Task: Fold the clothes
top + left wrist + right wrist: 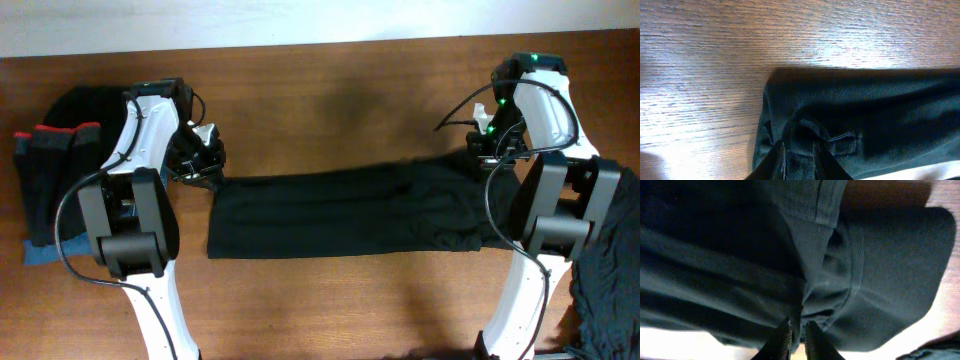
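One of the clothes, a long plain black garment (340, 215), lies stretched left to right across the wooden table. My left gripper (203, 162) sits at its far left corner. In the left wrist view the gripper (800, 146) is shut on a bunched fold of the black fabric (865, 110). My right gripper (490, 148) is at the garment's far right end. The right wrist view shows that gripper (798, 322) with its jaws only a sliver apart, a fold of the dark cloth (715, 255) pinched between the tips. No logo or lettering shows.
A pile of folded dark clothes with red and blue patches (50, 180) lies at the table's left edge. Another dark garment (612, 270) hangs off the right side near the right arm's base. Bare wood (330, 110) lies behind the garment and in front of it.
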You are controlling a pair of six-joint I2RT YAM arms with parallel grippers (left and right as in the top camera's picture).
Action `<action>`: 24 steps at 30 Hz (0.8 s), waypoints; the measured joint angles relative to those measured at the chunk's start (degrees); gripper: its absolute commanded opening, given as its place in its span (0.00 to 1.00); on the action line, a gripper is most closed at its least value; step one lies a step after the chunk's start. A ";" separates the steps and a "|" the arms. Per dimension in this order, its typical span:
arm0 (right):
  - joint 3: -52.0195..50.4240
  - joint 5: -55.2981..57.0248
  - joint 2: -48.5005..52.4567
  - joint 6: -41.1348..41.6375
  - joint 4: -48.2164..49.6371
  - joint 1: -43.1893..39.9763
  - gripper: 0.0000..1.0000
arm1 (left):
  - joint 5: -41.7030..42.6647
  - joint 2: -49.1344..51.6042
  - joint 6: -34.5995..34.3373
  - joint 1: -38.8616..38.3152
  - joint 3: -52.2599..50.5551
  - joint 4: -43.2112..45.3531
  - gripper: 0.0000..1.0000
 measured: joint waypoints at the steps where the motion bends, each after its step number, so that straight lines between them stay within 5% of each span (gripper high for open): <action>1: 0.00 0.20 0.00 -0.24 -0.39 0.00 0.15 | 0.00 0.00 0.00 0.00 0.00 0.00 0.19; 8: 0.00 0.70 0.00 -1.09 2.93 0.00 0.33 | 0.00 0.00 0.00 0.00 0.00 0.28 0.20; 12: 0.00 -0.48 0.00 -0.92 5.84 0.00 0.55 | 0.00 0.00 0.00 0.00 0.00 0.28 0.19; 24: 0.00 -10.95 0.00 -2.62 6.10 0.00 0.60 | 0.00 0.00 0.00 0.00 0.00 0.33 0.20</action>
